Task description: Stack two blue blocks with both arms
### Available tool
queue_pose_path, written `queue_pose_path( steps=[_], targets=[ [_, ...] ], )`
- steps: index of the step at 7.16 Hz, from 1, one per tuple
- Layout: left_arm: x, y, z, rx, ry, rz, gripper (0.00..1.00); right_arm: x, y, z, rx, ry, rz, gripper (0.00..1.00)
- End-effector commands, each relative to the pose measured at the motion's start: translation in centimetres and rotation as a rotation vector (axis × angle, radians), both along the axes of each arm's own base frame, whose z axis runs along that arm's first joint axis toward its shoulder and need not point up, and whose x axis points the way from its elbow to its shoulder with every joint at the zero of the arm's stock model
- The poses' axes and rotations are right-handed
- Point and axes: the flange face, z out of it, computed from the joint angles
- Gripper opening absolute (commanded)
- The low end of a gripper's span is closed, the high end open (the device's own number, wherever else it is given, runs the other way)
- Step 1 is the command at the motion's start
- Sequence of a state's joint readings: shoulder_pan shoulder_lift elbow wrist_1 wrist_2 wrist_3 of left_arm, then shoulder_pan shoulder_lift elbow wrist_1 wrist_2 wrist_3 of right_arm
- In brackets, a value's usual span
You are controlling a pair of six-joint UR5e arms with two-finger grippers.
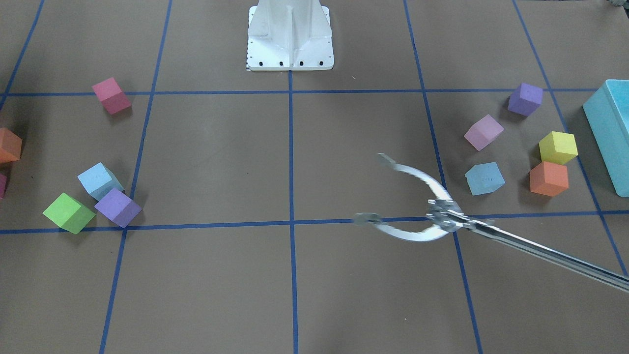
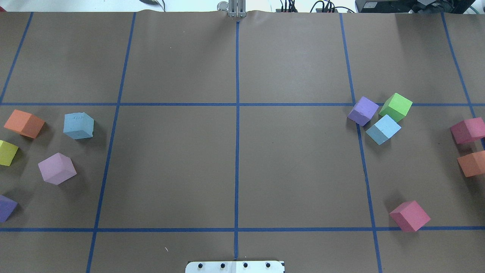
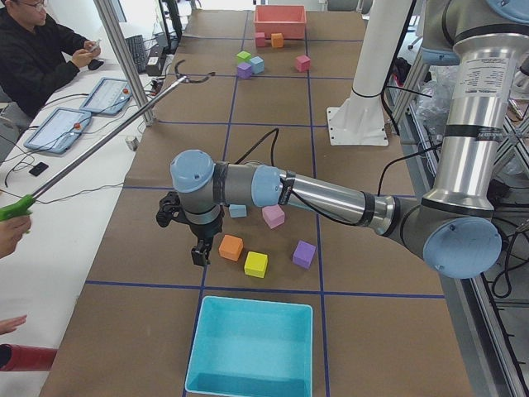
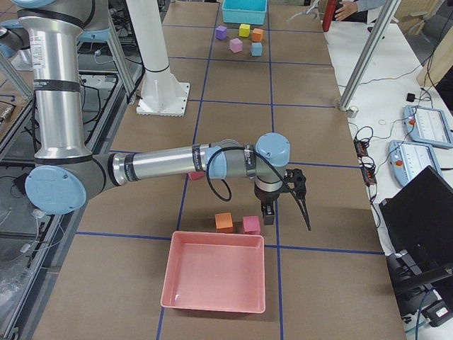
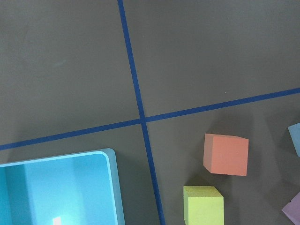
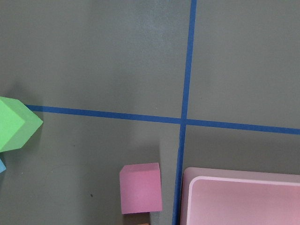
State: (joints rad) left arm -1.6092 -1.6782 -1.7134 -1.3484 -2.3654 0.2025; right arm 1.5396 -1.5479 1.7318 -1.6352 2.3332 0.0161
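We find the two blue blocks well apart, one at each end of the brown worktop. The left blue block, with faint marks on its top, sits alone between an orange cube and a pale lilac cube. The right blue block lies just beside a purple cube and a green cube. Both blocks rest on the worktop, neither one stacked.

The left claw hangs over the worktop near the orange cube and the teal bin. Only the side view shows it, so we cannot tell whether its fingers are spread or pressed together. Its wrist camera looks down on the bin's corner, with a sliver of blue block at the right edge.

The right claw hangs near a pink cube and the pink bin. We cannot tell its state either.

Long metal tongs reach in from the operators' side, jaws apart, over the worktop near the left blue block.
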Motion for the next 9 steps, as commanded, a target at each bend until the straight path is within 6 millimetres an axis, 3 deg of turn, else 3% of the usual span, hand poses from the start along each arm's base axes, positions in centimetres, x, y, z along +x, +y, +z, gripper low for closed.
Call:
queue_pose_path(
  steps=[1, 4, 6, 9],
  targets=[
    [0.0, 0.0, 0.0, 0.000, 0.000, 0.000, 1.00, -0.2, -0.4, -0.8, 0.013, -0.002, 0.000, 1.00],
    [0.0, 0.1, 0.1, -0.002, -0.001, 0.000, 1.00, -0.1, -1.5, -2.4, 0.049, 0.007, 0.000, 1.00],
    [0.0, 0.1, 0.2, -0.003, -0.001, 0.000, 1.00, -0.8, -3.4, -5.2, 0.103, 0.027, -0.010, 1.00],
    [0.0, 0.1, 0.2, -0.005, -0.001, 0.000, 1.00, -8.5, -2.7, -10.1, 0.118, -0.025, -0.072, 1.00]
  ],
)
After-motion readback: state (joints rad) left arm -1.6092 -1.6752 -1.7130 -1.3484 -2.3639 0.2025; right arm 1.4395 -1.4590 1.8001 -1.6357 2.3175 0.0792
